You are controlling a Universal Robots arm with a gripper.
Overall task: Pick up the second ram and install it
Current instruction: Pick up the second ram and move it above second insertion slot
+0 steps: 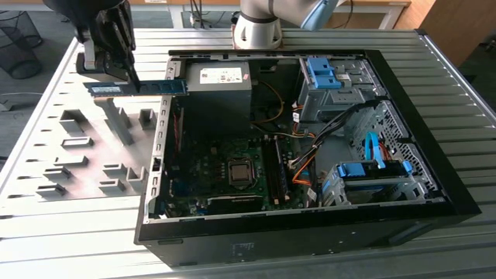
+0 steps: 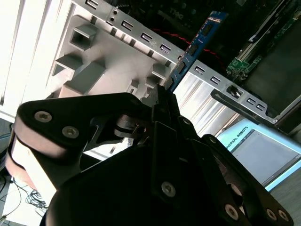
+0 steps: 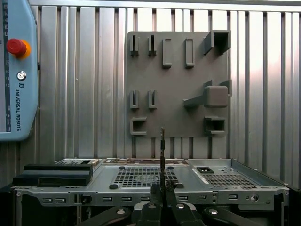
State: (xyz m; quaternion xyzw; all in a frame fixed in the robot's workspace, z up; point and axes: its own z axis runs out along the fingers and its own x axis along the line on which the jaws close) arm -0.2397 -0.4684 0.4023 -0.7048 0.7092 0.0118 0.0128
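Observation:
The second ram (image 1: 159, 88) is a thin green-blue stick. It hangs level above the table, and one end reaches over the top-left rim of the open computer case (image 1: 310, 232). My gripper (image 1: 133, 86) is shut on it near its middle. In the second wrist view the ram (image 2: 200, 40) juts out from between the black fingers (image 2: 165, 101), over the case edge. In the first wrist view the ram (image 3: 162, 150) shows edge-on, upright above the gripper (image 3: 162, 200). The long dark memory slots (image 1: 275, 168) lie beside the processor socket (image 1: 241, 171) on the motherboard.
A grey holder plate (image 1: 85, 145) with upright blocks lies on the slatted table at the exterior view's left. In the case are a power supply (image 1: 219, 75), blue drive brackets (image 1: 322, 71) and cable bundles (image 1: 306, 168). The arm's base (image 1: 259, 26) stands behind the case. A teach pendant (image 3: 19, 70) lies on the table.

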